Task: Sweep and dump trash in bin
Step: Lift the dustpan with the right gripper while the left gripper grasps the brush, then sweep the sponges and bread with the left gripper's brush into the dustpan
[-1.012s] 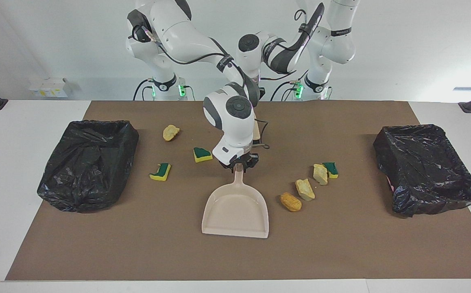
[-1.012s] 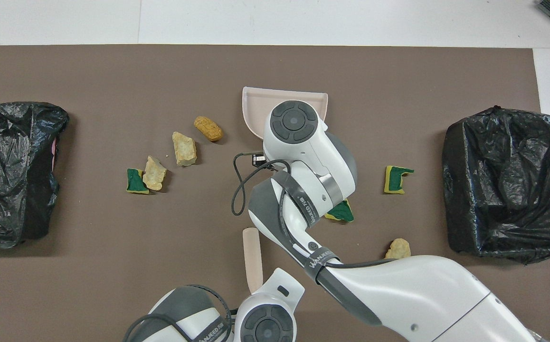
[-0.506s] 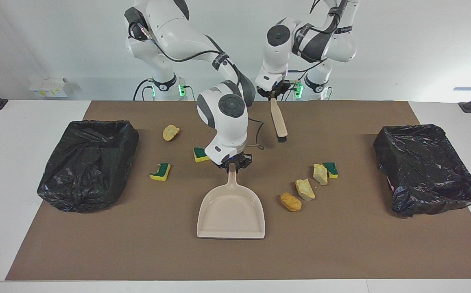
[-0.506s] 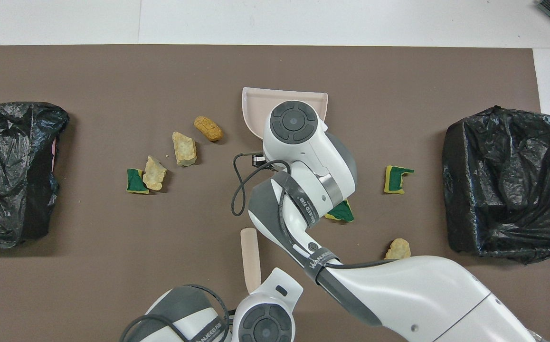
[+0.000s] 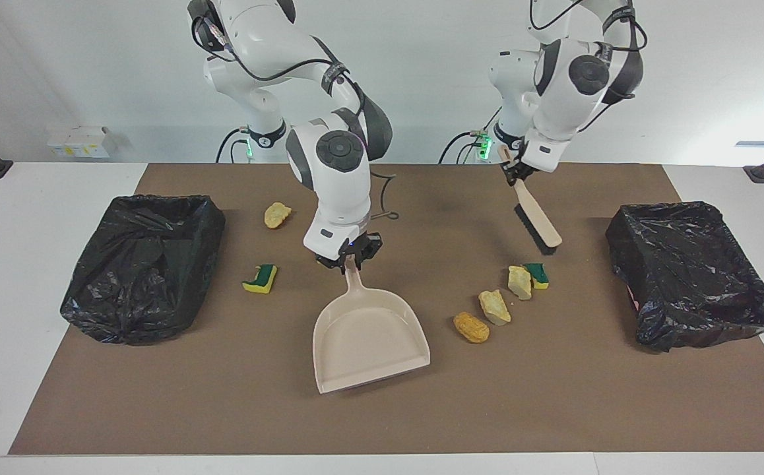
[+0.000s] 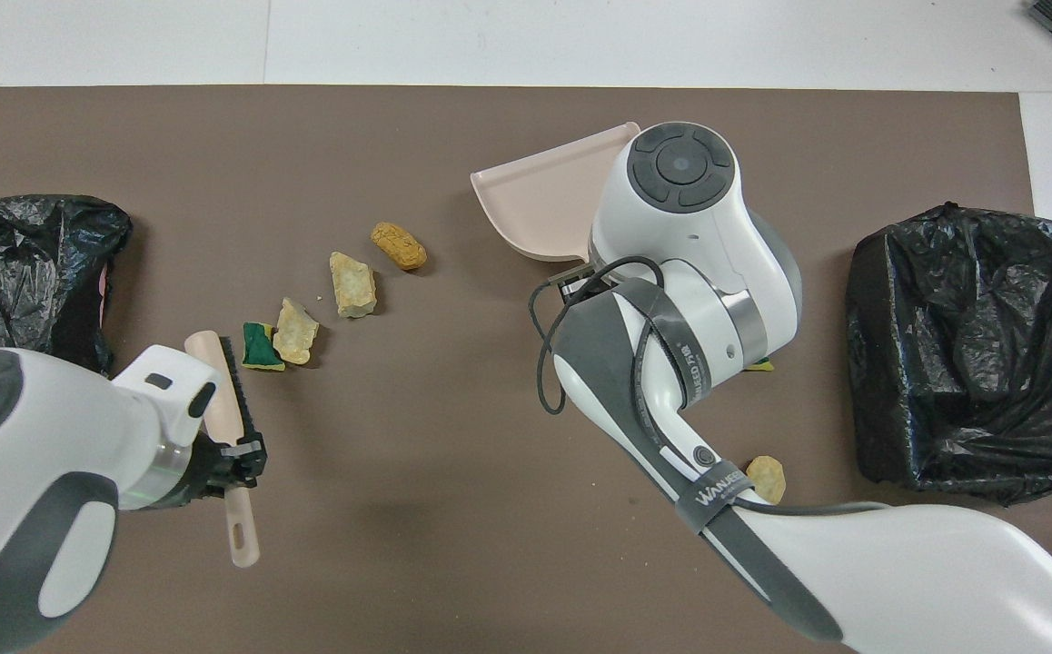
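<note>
Left claw (image 5: 512,173) clenched on brush (image 5: 535,224), raised over four sponge chunks (image 5: 495,302) toward the left arm's end of the table. Right claw (image 5: 350,254) grips the tilted dustpan (image 5: 369,343) by its handle. Risk: pan mouth angled off the chunks; the sweep may scatter them.

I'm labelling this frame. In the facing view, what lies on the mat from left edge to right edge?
Bin → green-faced chunk → tan chunk → dustpan → orange chunk → two cream chunks → another green-faced chunk → second bin.
</note>
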### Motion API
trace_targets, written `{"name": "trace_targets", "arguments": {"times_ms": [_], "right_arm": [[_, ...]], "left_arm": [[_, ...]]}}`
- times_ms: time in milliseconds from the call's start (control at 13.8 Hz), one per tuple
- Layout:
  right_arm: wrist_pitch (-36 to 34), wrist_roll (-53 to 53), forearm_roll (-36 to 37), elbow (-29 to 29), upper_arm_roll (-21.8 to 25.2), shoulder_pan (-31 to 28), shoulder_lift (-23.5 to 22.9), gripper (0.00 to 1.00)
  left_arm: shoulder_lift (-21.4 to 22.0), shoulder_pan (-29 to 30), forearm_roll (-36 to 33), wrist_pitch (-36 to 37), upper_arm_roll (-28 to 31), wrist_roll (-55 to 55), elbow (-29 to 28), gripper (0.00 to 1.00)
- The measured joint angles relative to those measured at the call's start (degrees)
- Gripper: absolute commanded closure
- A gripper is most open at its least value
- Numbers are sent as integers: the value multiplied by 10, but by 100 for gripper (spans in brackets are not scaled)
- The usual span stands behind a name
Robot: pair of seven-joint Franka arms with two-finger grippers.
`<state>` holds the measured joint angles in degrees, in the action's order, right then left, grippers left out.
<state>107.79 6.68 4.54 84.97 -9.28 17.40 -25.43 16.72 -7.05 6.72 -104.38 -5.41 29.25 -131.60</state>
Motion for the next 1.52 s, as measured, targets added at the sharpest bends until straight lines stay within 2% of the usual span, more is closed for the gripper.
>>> {"name": "trace_targets", "arguments": {"times_ms": [217, 651, 1012, 1373, 1518], "right_arm": [[0, -113, 0, 3, 0, -6, 0, 100], [-38, -324, 2, 4, 1, -15, 0, 100], [-33, -443, 41, 30, 1, -22, 9, 100], [19, -480, 51, 67, 0, -18, 11, 100], [28, -480, 52, 74, -1, -15, 11, 100]], "left_arm": [[-21, 70, 0, -25, 0, -42, 3, 100], [-114, 72, 1, -99, -14, -93, -1, 100], [-153, 0, 26, -170, -21, -93, 13, 100], [-190, -70, 52, -173, -26, -92, 75, 100], [-192, -77, 53, -161, -25, -91, 92, 100]]}}
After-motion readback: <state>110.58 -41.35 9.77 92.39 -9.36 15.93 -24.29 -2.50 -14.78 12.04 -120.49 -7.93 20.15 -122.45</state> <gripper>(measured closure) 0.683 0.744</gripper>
